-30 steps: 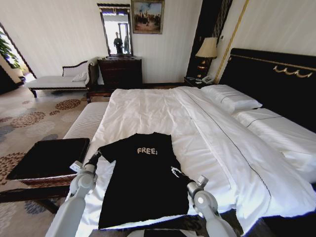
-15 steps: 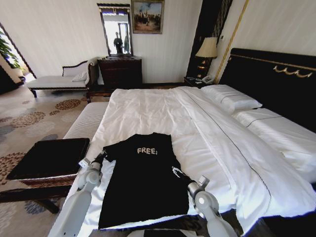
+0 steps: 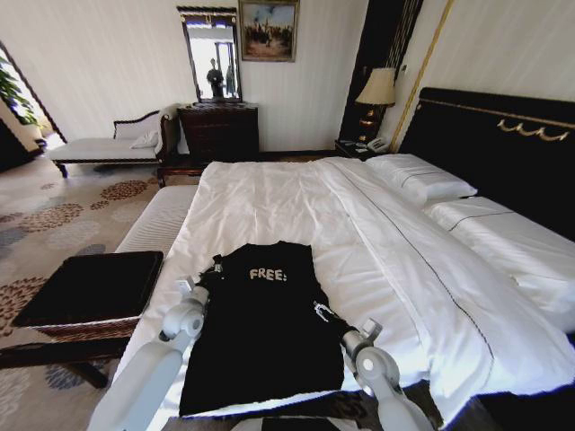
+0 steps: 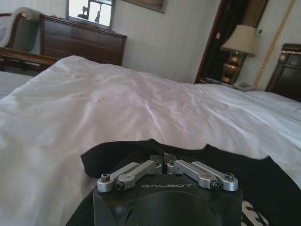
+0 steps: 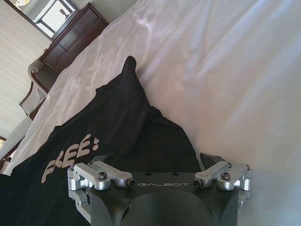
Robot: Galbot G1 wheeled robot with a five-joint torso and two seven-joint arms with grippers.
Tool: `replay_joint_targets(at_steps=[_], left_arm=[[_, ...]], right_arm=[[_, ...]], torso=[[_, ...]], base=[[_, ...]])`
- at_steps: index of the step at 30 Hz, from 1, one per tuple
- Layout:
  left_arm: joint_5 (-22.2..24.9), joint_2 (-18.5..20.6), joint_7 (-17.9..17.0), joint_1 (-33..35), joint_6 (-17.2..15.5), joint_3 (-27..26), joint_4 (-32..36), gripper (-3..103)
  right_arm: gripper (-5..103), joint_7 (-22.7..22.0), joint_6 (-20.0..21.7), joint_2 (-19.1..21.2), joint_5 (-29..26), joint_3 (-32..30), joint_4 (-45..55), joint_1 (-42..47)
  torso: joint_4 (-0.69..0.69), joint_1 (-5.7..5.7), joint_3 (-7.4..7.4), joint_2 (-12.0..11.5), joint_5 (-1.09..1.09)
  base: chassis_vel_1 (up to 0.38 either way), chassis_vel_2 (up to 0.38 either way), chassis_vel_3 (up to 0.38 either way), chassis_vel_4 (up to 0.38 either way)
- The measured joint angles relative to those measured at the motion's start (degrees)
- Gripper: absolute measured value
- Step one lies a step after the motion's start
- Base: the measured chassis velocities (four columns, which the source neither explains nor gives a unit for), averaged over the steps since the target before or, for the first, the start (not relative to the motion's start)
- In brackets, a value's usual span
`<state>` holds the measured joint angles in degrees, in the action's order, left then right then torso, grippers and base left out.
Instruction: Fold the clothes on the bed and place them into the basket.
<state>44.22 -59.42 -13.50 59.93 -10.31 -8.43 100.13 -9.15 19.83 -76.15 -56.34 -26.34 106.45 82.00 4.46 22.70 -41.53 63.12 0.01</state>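
Top: a black short-sleeved top [image 3: 262, 325] with white "FREE!" lettering across the chest, lying face up in the lower middle of the head view, on the near part of the bed.
Top's shape: body flat and roughly rectangular, hem toward the bottom of the frame; the shoulder edge on the frame's left is bunched and pulled inward, so the upper part looks narrower than the hem.
Bed: white sheets [image 3: 296, 206], filling the centre and right of the head view, with pillows and a black headboard at the right.
Basket: brown wicker with a flat black top [image 3: 90, 287], at the left edge of the frame, just beside the bed and apart from the top.
Left gripper: [image 3: 214, 268] at the top's bunched shoulder, left of the lettering; in the left wrist view its fingers [image 4: 155, 165] are pinched together on a fold of the black cloth.
Right gripper: [image 3: 322, 312] at the top's edge on the frame's right, below the lettering; in the right wrist view its fingers [image 5: 209, 160] are spread apart over the cloth, gripping nothing.
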Motion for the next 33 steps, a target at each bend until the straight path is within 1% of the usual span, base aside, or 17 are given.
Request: replay_joint_targets(at_steps=[1,4,5,8,17,25,27,31,33], left_arm=[[-0.6,0.3,0.1,-1.4,0.0,2.5,-1.2,0],[-1.8,0.8,0.4,-4.3,0.0,6.9,-3.9,0],[-1.8,0.8,0.4,-4.3,0.0,6.9,-3.9,0],[-3.1,1.1,1.0,-5.4,0.0,9.2,-5.8,0],[-5.2,1.0,2.0,-5.2,0.0,11.0,-7.7,0],[-6.1,1.1,2.2,-4.5,0.0,12.3,-7.3,0],[-6.1,0.7,2.0,-4.6,0.1,12.4,-7.3,0],[-6.0,-0.9,0.3,-5.5,0.2,12.3,-7.5,0],[-5.8,-1.1,0.3,-5.6,0.0,12.3,-7.5,0]], right_arm=[[100,0.0,0.0,0.0,-0.1,-0.2,0.1,0.1],[100,0.0,-0.1,0.1,-0.2,-0.4,0.2,0.2],[100,0.0,-0.1,0.1,-0.2,-0.4,0.2,0.2],[100,0.0,-0.1,0.1,-0.4,-0.4,0.2,-0.1],[100,0.1,-0.1,0.2,-0.5,0.4,-0.5,-0.7],[100,0.1,-0.1,0.2,-0.5,0.4,-0.6,-0.9],[100,0.1,-0.1,0.0,-0.5,0.5,-0.6,-0.8],[100,0.1,-0.1,-0.1,-0.2,0.6,-0.6,-0.5],[100,0.1,-0.1,-0.2,-0.1,0.7,-0.6,-0.4]], torso=[[0.00,0.00,0.00,0.0,-0.01],[0.01,0.00,0.00,0.0,-0.01],[0.01,0.00,0.00,0.0,-0.01],[-0.01,0.00,0.00,0.0,-0.01],[0.00,0.00,0.00,0.0,-0.01],[0.00,0.00,0.00,0.0,-0.01],[-0.01,-0.01,0.00,0.0,-0.01],[0.01,-0.01,0.00,0.0,-0.02],[0.02,-0.01,0.00,0.0,-0.01]], base=[[0.000,0.000,0.000,0.000],[0.000,0.000,0.000,0.000],[0.000,0.000,0.000,0.000],[0.000,0.000,0.000,0.000],[0.000,0.000,0.000,0.000],[0.000,0.000,0.000,0.000],[0.000,0.000,0.000,0.000],[0.000,0.000,0.000,0.000],[0.000,0.000,0.000,0.000]])
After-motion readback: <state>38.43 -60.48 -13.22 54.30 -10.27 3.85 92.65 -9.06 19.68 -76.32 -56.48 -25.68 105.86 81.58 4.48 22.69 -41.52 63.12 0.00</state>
